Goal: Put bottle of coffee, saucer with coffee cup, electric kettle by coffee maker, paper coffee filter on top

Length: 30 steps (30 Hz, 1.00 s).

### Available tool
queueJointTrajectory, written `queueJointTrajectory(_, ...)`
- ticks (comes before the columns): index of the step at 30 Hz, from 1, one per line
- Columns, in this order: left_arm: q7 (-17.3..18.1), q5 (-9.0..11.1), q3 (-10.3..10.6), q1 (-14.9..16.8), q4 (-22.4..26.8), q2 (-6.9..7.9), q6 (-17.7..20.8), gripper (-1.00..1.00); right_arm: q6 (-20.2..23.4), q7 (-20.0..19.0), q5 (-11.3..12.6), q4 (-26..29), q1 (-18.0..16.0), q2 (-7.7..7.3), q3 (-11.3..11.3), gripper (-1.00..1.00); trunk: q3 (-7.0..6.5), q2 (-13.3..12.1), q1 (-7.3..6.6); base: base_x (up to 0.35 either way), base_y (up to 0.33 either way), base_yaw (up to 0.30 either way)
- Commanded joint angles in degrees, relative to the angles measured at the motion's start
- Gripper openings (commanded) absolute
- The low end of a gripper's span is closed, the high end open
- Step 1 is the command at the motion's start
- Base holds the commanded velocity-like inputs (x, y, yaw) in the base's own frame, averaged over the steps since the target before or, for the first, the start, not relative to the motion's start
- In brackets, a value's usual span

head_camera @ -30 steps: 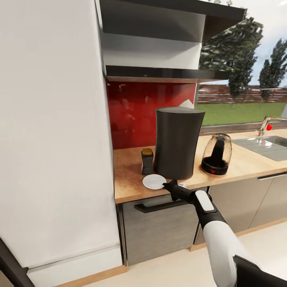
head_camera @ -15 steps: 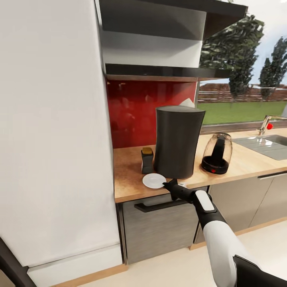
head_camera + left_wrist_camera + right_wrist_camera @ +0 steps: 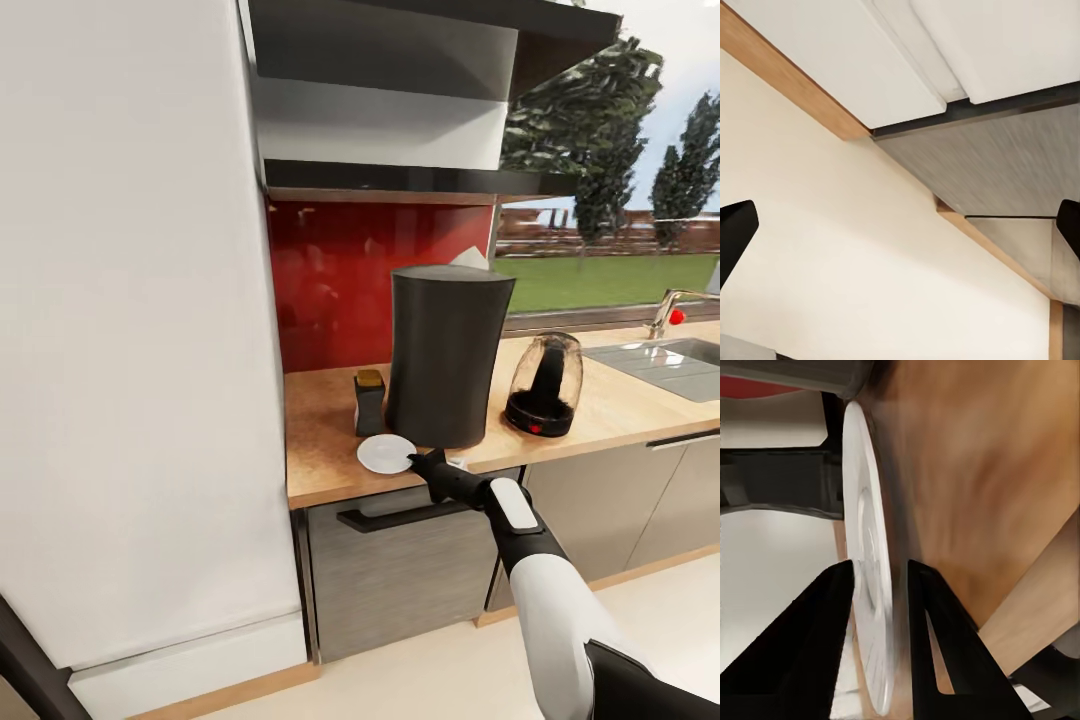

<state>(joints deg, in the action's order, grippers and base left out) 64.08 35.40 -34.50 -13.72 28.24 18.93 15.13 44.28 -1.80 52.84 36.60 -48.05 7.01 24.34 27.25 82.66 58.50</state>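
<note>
Little has changed over the last second: right gripper [image 3: 417, 462] stays at the saucer's near rim, saucer [image 3: 386, 454] in the same spot, only a slight tilt of the head camera. Saucer lies flat on the kitchen countertop [image 3: 320, 440], just in front of the coffee maker [image 3: 443, 355] and close to the counter's front edge. Wrist view shows the two fingers [image 3: 832, 615] straddling the saucer's [image 3: 866, 585] thin rim, one each side, so the right gripper [image 3: 879, 577] looks closed on it, or nearly; actual contact can't be confirmed. Bottle of coffee [image 3: 369, 402] stands just behind the saucer, touching or almost touching the coffee maker's side. Electric kettle [image 3: 543, 386] sits on the far side of the machine. A white corner, probably the paper coffee filter [image 3: 468, 259], peeks over the machine's top. A small white thing beside the wrist [image 3: 457, 463] may be the coffee cup, too hidden to tell. Left gripper [image 3: 900, 225] hangs spread wide over pale floor, empty. Risks: an edge pinch on a thin smooth plate is weak, so a lift may let it pivot or slip; a drag toward the front edge may tip it off the counter; a push inward may knock the bottle; swinging the forearm could bump that white thing by the wrist
</note>
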Motion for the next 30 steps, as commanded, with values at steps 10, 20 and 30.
queueJointTrajectory(10,0.1,0.4,0.0,0.0,0.1,0.01,0.6,1.0,0.3,0.2,-3.0,-0.8,0.0,0.1,0.3,1.0,0.06,0.0,0.01,0.0,0.0,0.0)
queueJointTrajectory(20,0.1,0.4,0.0,0.0,0.0,-0.01,0.6,1.0,0.3,0.2,-3.0,-0.8,0.0,0.03,0.3,1.0,0.06,0.0,0.01,-0.101,-0.051,0.0)
queueJointTrajectory(30,0.1,0.4,0.1,0.0,0.0,-0.02,0.6,1.0,0.3,0.2,-3.0,-0.8,0.0,0.02,0.4,1.0,0.06,0.0,0.01,-0.273,-0.149,0.0)
